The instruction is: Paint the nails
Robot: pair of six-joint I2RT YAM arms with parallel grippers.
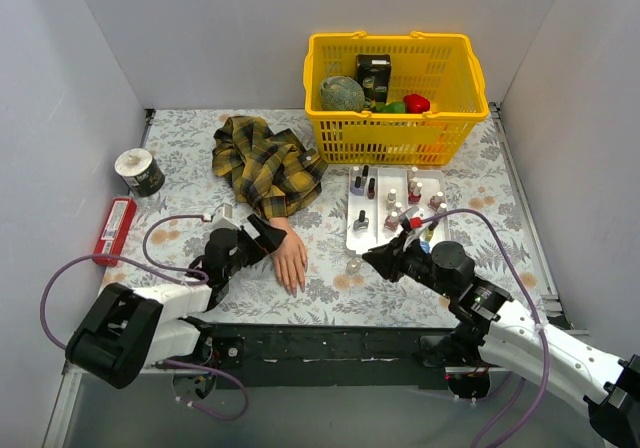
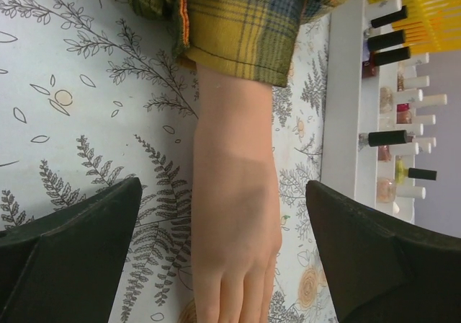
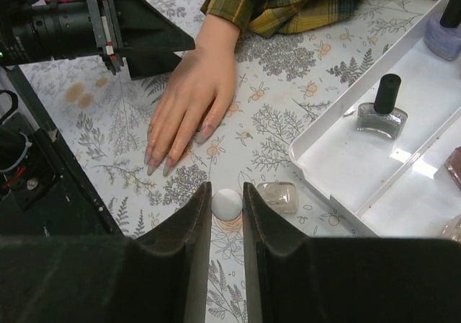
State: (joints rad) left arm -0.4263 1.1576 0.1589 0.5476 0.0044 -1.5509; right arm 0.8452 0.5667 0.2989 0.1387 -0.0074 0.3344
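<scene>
We see bright, even light from above in the top view; the shadows beside the yellow basket (image 1: 380, 133) and the mannequin hand (image 1: 290, 258) are short and soft. In the left wrist view a faint darker band crosses the hand, and the left gripper's dark fingers (image 2: 72, 258) show almost no detail. In the right wrist view the white tray (image 3: 338, 164) carries a glare patch; the right gripper's near fingers (image 3: 173, 265) are blurred, the white cap (image 3: 227, 203) between them sharper.

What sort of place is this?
Likely a robot lab's mock nail salon: a mannequin hand lies on a floral tablecloth beside a white tray of polish bottles, boxed in by plain walls.
</scene>
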